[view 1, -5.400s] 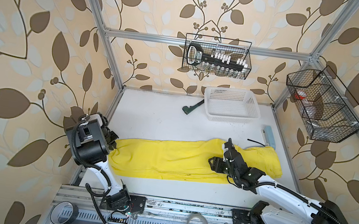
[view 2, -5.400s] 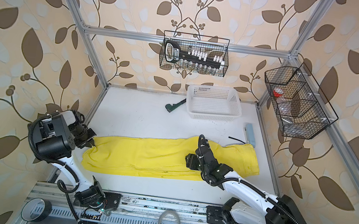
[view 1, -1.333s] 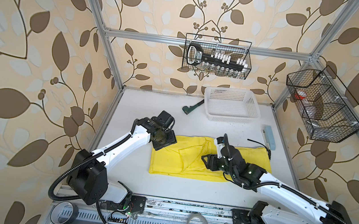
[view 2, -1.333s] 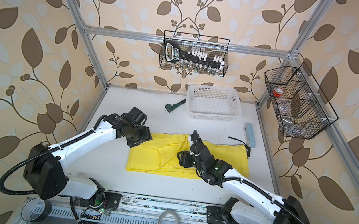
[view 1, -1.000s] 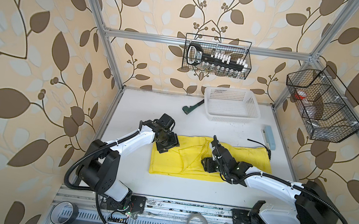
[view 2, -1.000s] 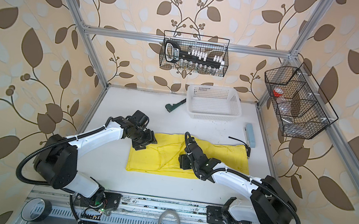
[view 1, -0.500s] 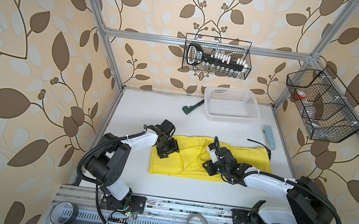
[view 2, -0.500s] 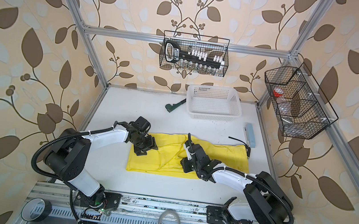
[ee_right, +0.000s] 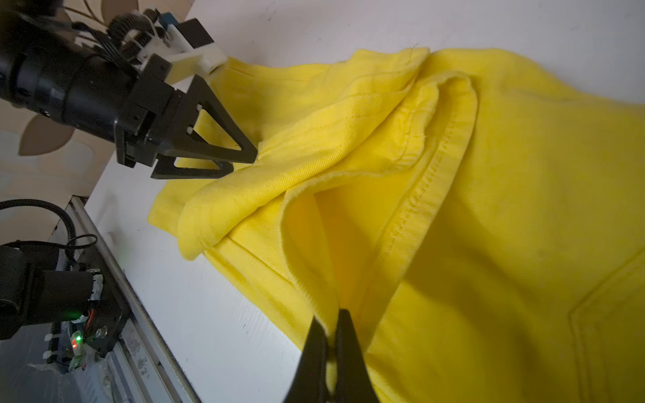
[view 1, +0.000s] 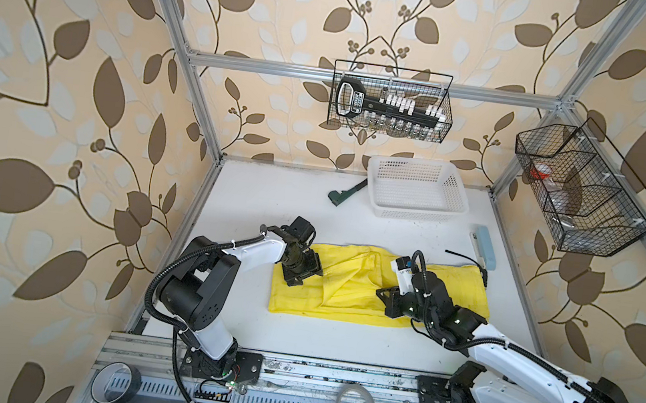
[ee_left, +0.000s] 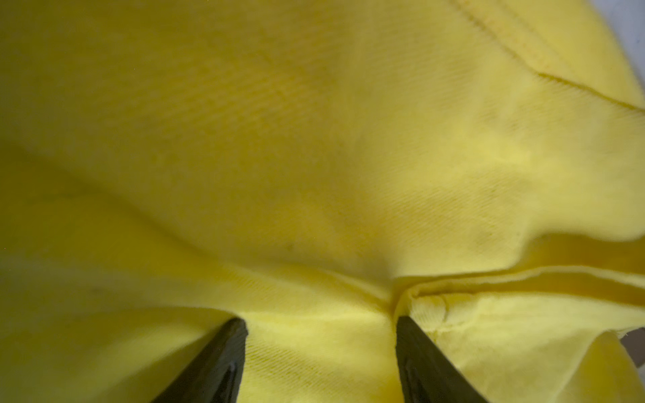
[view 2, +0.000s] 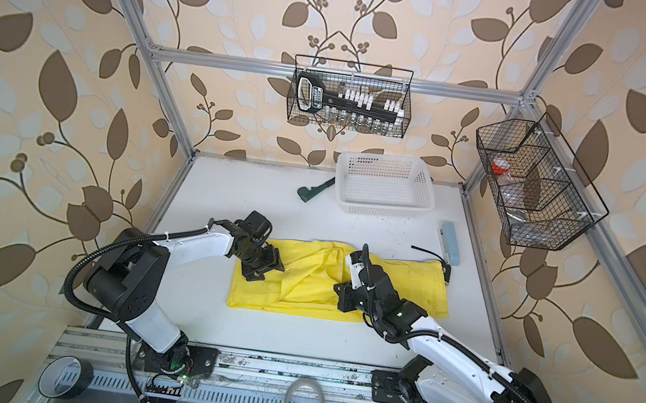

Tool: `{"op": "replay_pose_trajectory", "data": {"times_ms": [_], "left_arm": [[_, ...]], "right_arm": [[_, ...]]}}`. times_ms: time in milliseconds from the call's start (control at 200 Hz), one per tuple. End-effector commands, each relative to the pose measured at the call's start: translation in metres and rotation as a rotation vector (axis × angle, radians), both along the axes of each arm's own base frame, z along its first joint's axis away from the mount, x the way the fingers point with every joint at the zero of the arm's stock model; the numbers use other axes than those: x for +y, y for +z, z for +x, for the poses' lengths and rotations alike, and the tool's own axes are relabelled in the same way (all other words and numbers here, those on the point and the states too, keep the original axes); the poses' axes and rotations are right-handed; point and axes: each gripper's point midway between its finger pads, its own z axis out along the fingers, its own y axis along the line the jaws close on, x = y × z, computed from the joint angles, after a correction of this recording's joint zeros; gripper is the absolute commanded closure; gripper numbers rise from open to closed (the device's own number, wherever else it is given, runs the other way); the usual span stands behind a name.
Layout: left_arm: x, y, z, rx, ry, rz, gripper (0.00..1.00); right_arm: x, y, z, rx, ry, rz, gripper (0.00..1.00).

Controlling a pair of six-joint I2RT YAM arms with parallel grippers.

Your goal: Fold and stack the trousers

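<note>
The right gripper [ee_right: 330, 314] has its two black fingers pressed together on a thin raised edge of the trousers [ee_right: 523, 174]; the cloth rises in a tent from the table up into the pinch, with a stitched seam running down beside the fingertips; in both top views this gripper sits low over the near middle of the yellow cloth [view 1: 343, 297], its arm coming in from the near right corner.

The left gripper [ee_left: 321, 324] has its fingers apart; its wrist view shows the tips set down on the fabric with a bunched fold of yellow lying in the gap between them; the right wrist view shows the same gripper [ee_right: 244, 161] at a lifted fold near the left end of the garment, one finger over that fold, and whether the lower finger is under it I cannot tell.

The trousers [view 2: 302, 288] lie doubled over as a broad yellow band across the middle of the white table [view 1: 254, 202], left end under the left gripper [view 1: 295, 278], right end close to a pale blue block [view 1: 487, 248]; loose ridges run through the middle of the cloth between the two grippers.

Well behind the trousers, against the back wall, stands a white perforated basket [view 1: 456, 194]; a dark green tool [view 1: 345, 195] lies just beside its left side.
</note>
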Motion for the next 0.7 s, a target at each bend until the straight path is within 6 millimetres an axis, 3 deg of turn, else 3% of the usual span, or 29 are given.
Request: {"op": "replay_pose_trajectory", "data": {"times_ms": [0,140,245,325,485,580,700], "left_arm": [[0.006,-0.022,-0.008,0.037,-0.014,0.044,0.31],[0.003,-0.017,-0.007,0.032,-0.019,0.025,0.3],[0.002,-0.008,-0.006,0.019,-0.028,0.018,0.31],[0.001,0.004,-0.003,-0.007,-0.036,0.009,0.31],[0.005,0.037,0.002,-0.084,-0.052,0.019,0.3],[0.008,0.055,0.003,-0.129,-0.057,0.023,0.3],[0.025,0.072,-0.002,-0.17,-0.054,0.096,0.29]], "right_arm": [[-0.023,-0.045,-0.022,0.145,-0.046,-0.077,0.94],[-0.034,-0.074,-0.029,0.192,-0.072,-0.14,0.84],[-0.042,-0.075,-0.026,0.191,-0.094,-0.203,0.71],[-0.041,-0.055,-0.02,0.145,-0.094,-0.208,0.65],[-0.029,0.005,-0.003,0.02,-0.098,-0.147,0.47],[-0.005,0.022,-0.001,0.012,-0.066,-0.083,0.38],[0.033,0.029,-0.001,-0.01,-0.028,-0.065,0.31]]}}
